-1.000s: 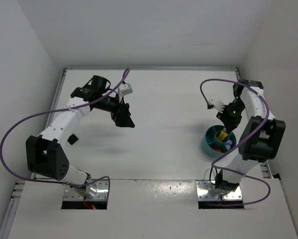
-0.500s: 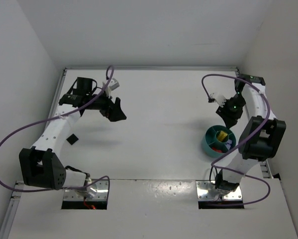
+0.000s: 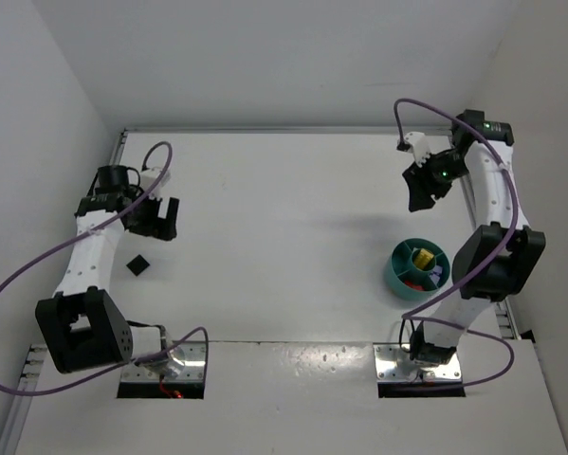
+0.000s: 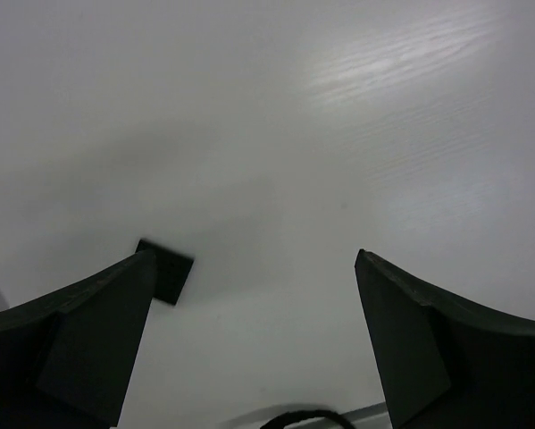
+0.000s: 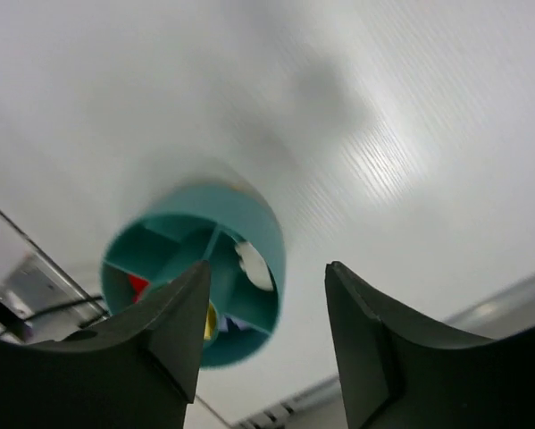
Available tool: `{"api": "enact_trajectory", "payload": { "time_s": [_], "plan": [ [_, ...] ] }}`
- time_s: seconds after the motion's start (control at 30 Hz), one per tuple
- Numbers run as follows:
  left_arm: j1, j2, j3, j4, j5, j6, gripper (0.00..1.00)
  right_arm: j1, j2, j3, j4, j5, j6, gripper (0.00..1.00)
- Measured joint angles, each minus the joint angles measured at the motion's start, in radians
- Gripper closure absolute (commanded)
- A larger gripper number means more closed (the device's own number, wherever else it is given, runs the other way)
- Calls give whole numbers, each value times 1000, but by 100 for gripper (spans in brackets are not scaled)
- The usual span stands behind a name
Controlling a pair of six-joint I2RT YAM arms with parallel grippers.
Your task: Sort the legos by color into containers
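White table [image 3: 293, 237], white walls [image 3: 265, 57]. The teal bowl [image 5: 249, 210] holds a red brick [image 5: 137, 286], yellow brick [image 5: 211, 322] and white brick [image 5: 252, 265]. My left tool [image 4: 254, 259] gapes wide; my right tool [image 5: 267, 268] stands parted, empty.

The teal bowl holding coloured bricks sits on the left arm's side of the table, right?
No. The teal bowl holding coloured bricks sits on the right arm's side of the table, as the top external view shows.
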Motion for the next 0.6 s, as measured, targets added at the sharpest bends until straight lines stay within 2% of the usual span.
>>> {"api": "enact_trajectory", "payload": {
  "time_s": [0.03,0.1,0.13,0.17,0.37,0.6],
  "plan": [
    [31,-1,-22,-12,-30,19,1,10,18,10,2,-37,22,42],
    [87,-1,-64,-24,-75,64,1,29,55,14,3,-108,64,28],
    [111,0,-81,-34,-89,96,1,39,75,14,2,-143,82,26],
    [139,5,-94,-47,-91,137,1,50,95,14,2,-175,98,18],
    [245,114,-112,-94,-79,399,1,116,145,-38,11,-345,177,15],
    [336,331,-13,-114,-51,557,7,181,95,-193,127,-384,301,15]
  ]
}}
